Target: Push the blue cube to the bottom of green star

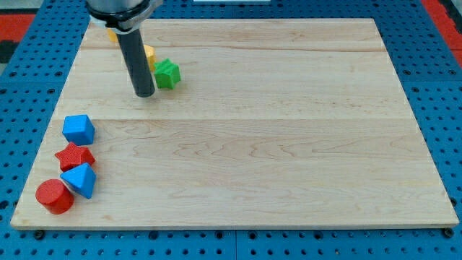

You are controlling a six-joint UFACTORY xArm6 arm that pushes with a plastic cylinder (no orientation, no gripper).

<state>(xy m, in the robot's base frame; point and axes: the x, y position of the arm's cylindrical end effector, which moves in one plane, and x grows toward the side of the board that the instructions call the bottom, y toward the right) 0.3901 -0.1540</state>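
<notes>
The blue cube (78,129) sits near the board's left edge, about midway down. The green star (167,74) lies in the upper left part of the board. My tip (144,94) rests on the board just left of and slightly below the green star, close to it, and far up and to the right of the blue cube. The rod rises from the tip toward the view's top and hides part of what is behind it.
A yellow block (149,53) peeks out beside the rod above the green star, and an orange-yellow piece (112,35) shows at the top left. A red star (73,155), a blue triangular block (79,179) and a red cylinder (54,196) cluster at the bottom left. The wooden board (289,144) sits on blue pegboard.
</notes>
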